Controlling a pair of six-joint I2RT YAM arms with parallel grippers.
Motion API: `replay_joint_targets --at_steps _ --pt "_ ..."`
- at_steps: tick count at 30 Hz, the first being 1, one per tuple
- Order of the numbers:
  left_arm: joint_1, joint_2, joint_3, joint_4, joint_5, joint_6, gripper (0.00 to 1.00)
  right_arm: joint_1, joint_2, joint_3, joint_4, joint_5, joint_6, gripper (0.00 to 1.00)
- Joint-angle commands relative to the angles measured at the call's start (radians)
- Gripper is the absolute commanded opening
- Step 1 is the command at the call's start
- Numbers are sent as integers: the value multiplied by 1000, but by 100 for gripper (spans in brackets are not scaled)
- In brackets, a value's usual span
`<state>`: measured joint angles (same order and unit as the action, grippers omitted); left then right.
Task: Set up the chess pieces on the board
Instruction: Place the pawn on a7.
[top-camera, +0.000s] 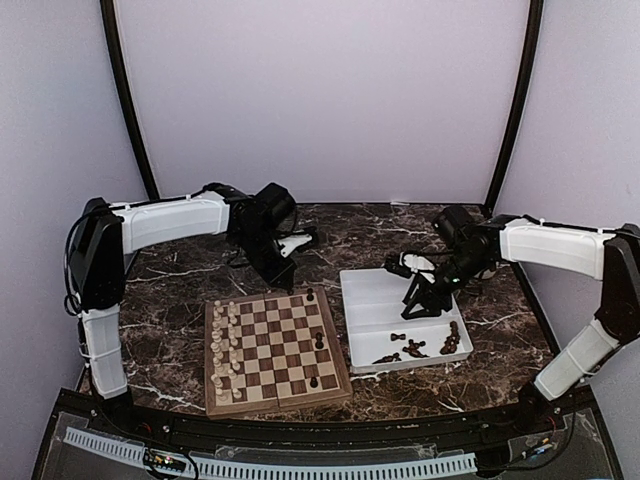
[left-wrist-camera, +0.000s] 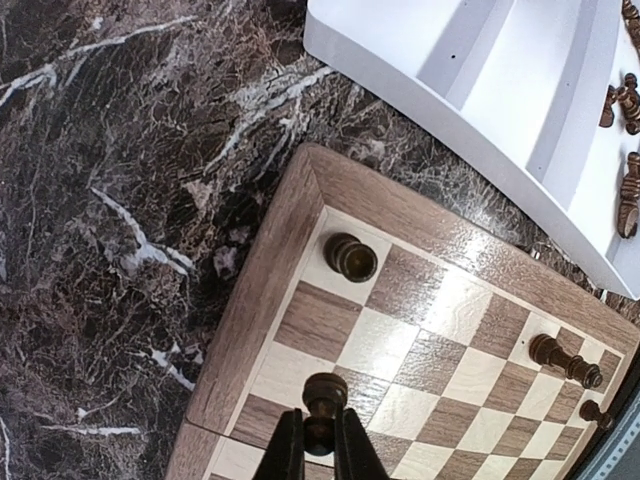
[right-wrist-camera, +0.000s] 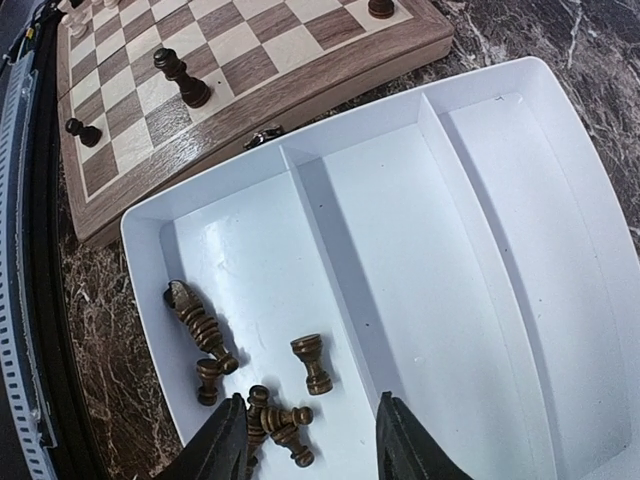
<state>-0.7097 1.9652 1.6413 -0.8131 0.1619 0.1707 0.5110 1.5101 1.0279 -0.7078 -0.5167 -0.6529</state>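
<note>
Left gripper (left-wrist-camera: 322, 440) is pinched tight on one small dark brown turned-wood chess piece (left-wrist-camera: 325, 392) with a round top. It is at the squares near a far corner of the square wooden checkered board (left-wrist-camera: 262, 290); I cannot tell if it touches. Another dark piece (left-wrist-camera: 350, 257) stands on the corner square. I think this one is being put down: next it must go straight onto its square, then be let go.

Cream pieces (top-camera: 222, 345) stand in rows along the board's left edge. More dark pieces (right-wrist-camera: 312, 362) lie tipped over in the smooth white plastic tray (right-wrist-camera: 520, 200), under the right gripper (right-wrist-camera: 312, 455), whose fingers stand apart and hold nothing. Under it all is the shiny dark marble table (left-wrist-camera: 120, 200).
</note>
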Motion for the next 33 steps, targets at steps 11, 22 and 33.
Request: replay_joint_targets --at_steps 11,22,33 --pt "-18 81 88 -32 1 -6 4 28 39 -9 18 12 4 46" --pt "-39 135 122 -58 -58 -1 6 43 56 0 9 19 4 47" --pt "-49 156 142 -67 -75 -5 14 49 59 -5 7 31 6 48"
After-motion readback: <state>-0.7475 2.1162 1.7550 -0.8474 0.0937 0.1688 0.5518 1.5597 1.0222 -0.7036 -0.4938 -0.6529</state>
